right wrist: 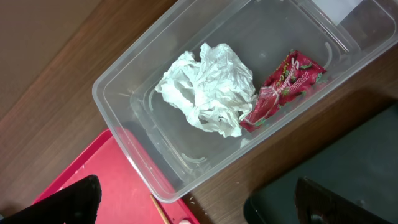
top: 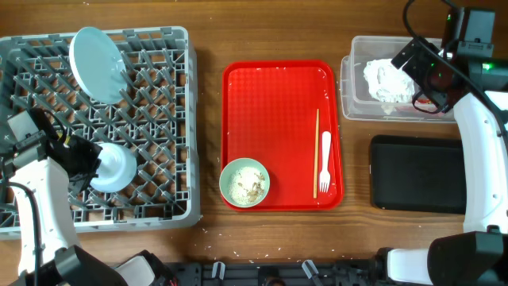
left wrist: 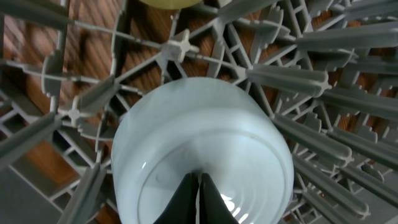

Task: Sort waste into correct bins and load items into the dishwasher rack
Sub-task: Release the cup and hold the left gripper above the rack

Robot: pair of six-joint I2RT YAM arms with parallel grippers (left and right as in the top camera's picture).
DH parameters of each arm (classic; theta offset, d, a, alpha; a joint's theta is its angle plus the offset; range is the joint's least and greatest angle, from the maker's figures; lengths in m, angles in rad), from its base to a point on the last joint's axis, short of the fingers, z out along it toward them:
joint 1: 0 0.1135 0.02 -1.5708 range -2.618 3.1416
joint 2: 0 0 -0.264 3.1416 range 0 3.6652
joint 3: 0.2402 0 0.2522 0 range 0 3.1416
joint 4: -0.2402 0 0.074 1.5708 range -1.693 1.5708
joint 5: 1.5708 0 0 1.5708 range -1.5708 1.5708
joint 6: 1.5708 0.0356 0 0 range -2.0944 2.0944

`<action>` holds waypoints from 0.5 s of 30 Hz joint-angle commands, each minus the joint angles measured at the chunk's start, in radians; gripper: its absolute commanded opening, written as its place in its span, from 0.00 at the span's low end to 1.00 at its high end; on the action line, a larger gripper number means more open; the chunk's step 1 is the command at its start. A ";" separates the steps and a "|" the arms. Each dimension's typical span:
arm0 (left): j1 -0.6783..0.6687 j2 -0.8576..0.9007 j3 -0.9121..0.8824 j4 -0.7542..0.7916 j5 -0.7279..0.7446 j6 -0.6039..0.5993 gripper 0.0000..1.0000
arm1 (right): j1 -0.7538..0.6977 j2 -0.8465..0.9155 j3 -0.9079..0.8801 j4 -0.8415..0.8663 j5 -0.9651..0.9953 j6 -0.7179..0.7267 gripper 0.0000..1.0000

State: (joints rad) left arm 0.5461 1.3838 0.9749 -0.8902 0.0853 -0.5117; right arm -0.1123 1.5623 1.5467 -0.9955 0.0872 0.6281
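A: Two grippers, so how does each one stand?

B: The left gripper (left wrist: pixel 199 196) is clenched. Its dark fingers (left wrist: pixel 186 199) press together on the edge of a bowl (left wrist: pixel 205 137), with only a thin pale sliver between them. The right gripper (right wrist: pixel 196 186) is spread wide and grasps nothing.

A: Where is that bowl?

B: It is in the rack (top: pixel 159 95), at the left of the overhead frame, among the pegs in the rack's lower middle. I cannot tell whether it rests on the lattice or hangs just above it.

A: Is anything else in the rack?

B: A plate (top: pixel 97 63) leans tilted between the pegs at its upper middle. In the left wrist view a yellow cup (left wrist: pixel 168 2) shows at the top edge, beyond the bowl and mostly cut off.

A: And the waste?

B: The napkin (right wrist: pixel 208 87) and the wrapper (right wrist: pixel 283 87) lie in the tub (right wrist: pixel 124 106), at the upper right of the overhead frame. The wrapper touches the napkin's right side. The right gripper hangs over the tub. The scraps (top: pixel 248 187) sit in the tray bowl (top: pixel 228 176), at the lower left corner of the red tray (top: pixel 278 111) in the middle of the frame.

A: What about the rest?

B: The stick (top: pixel 317 151) and the fork (top: pixel 325 163) lie lengthwise near the red tray's right edge, with the stick just left of the fork. The black tray (top: pixel 418 175) sits below the tub, at the lower right.
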 commanded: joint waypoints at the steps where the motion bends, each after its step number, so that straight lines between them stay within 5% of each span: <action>1: -0.005 -0.071 0.055 -0.022 0.254 0.044 0.04 | 0.002 0.006 0.003 0.000 0.010 0.002 1.00; 3: -0.096 -0.174 0.055 -0.029 0.519 0.146 0.04 | 0.002 0.006 0.003 0.000 0.010 0.001 1.00; 6: -0.357 -0.258 0.055 -0.018 0.535 0.146 0.04 | 0.002 0.006 0.003 0.000 0.010 0.001 1.00; 8: -0.578 -0.249 0.055 0.024 0.520 0.145 0.25 | 0.002 0.006 0.003 0.000 0.010 0.001 1.00; 10: -0.805 -0.201 0.055 0.066 0.387 0.106 0.67 | 0.002 0.006 0.003 0.000 0.010 0.002 1.00; 13: -1.046 -0.086 0.055 0.135 0.257 0.042 0.77 | 0.002 0.006 0.003 0.000 0.010 0.001 1.00; 15: -1.179 0.022 0.055 0.181 0.154 -0.059 0.70 | 0.002 0.006 0.003 0.000 0.010 0.001 1.00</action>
State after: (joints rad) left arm -0.5171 1.3128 1.0161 -0.7452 0.3889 -0.4557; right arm -0.1123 1.5623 1.5467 -0.9955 0.0872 0.6281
